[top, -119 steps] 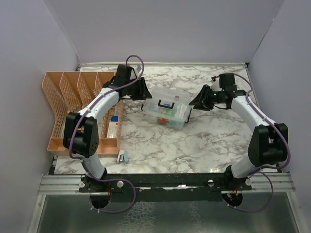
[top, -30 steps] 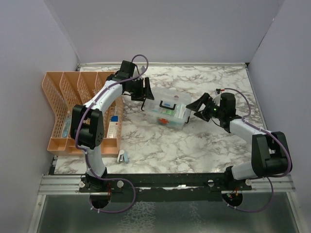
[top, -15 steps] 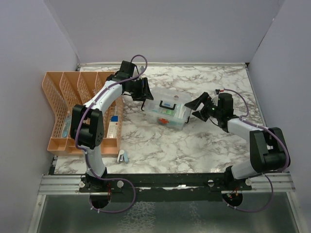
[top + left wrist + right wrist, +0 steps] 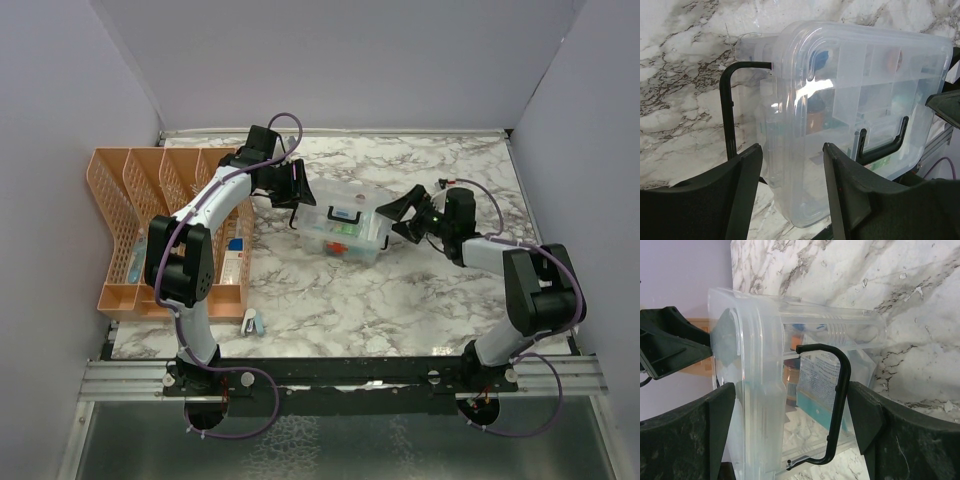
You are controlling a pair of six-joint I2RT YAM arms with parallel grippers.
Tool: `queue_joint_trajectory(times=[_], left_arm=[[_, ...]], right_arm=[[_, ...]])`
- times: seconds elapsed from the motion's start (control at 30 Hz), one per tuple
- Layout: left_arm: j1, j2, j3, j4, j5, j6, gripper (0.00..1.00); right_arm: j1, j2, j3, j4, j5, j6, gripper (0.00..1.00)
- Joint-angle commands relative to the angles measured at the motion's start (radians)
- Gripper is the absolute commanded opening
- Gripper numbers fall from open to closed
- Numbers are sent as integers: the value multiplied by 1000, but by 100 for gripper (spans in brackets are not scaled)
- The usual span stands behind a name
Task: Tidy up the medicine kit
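The medicine kit [image 4: 345, 228], a clear box with a black handle [image 4: 882, 145] on its closed lid, lies mid-table with packets and a bottle inside. My left gripper [image 4: 297, 195] is at its left end. In the left wrist view the left gripper [image 4: 792, 150] is open, its fingers either side of the kit's [image 4: 850, 100] rim. A black clip [image 4: 727, 115] hangs swung out beside it. My right gripper [image 4: 395, 215] is at the kit's right end. In the right wrist view the right gripper [image 4: 790, 387] stands wide open around that end and its black clip [image 4: 840, 405].
An orange lattice organizer [image 4: 140, 220] stands along the table's left side with small boxes [image 4: 232, 258] in its front slot. A small pale item [image 4: 252, 322] lies near the front edge. Grey walls close in the table at the left, back and right.
My right gripper has slid left until its open fingers straddle the kit's right end. The left gripper's fingers have widened a little at the left end. The kit has stayed in place.
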Motion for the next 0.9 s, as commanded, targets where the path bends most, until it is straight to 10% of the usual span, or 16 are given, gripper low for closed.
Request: queue_joint_trajectory(times=[0.0, 0.4, 0.87], left_arm=[[-2, 36, -22, -28, -7, 7, 55], [-2, 29, -19, -28, -20, 9, 56], [-3, 29, -11, -27, -45, 12, 53]], right_arm=[[11, 66, -10, -27, 6, -42, 90], [11, 9, 7, -60, -28, -93, 86], [11, -71, 145, -449, 85, -136, 56]])
